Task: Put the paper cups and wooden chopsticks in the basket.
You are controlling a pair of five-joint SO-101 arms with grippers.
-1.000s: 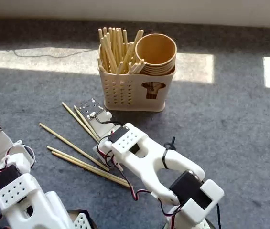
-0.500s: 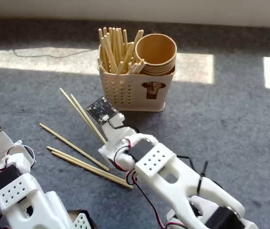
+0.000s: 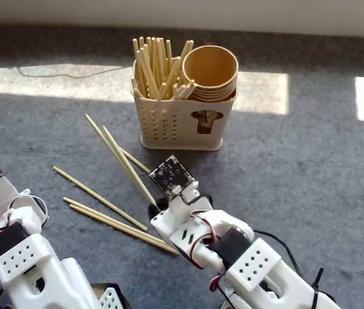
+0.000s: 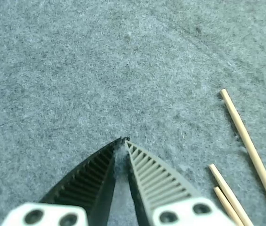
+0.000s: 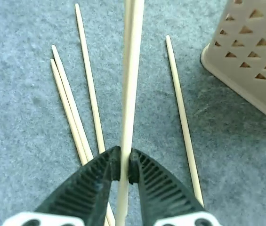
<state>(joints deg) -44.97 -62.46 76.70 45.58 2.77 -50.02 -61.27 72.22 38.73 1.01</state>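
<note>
Beige plastic basket (image 3: pixel 169 132), perforated walls, stands upright on the grey carpeted surface (image 3: pixel 310 167), toward the far side. Seen from the high view, its right half holds a nested stack of tan paper cups (image 3: pixel 210 67), mouths up. Its left half holds a crowded bundle of pale wooden chopsticks (image 3: pixel 157 63), on end and fanning above the rim.

Four loose chopsticks (image 3: pixel 101 198) lie flat in front of the basket: two touching side by side, one apart beside them, one nearer the basket's foot and partly hidden.

Right arm (image 3: pixel 246 264) lies low from the near edge, wrist aimed toward the basket. Right claw (image 5: pixel 124 153) is clamped on a held pair (image 3: pixel 120 158) of chopsticks near one end. The pair slants away ahead of it, far ends left of the basket and not touching it. Cannot tell whether the pair clears the carpet.

Left arm (image 3: pixel 17 254) sits folded at the near left corner, well apart from the basket. Left claw (image 4: pixel 124 140) points at bare carpet, fingertips meeting, nothing between them.
</note>
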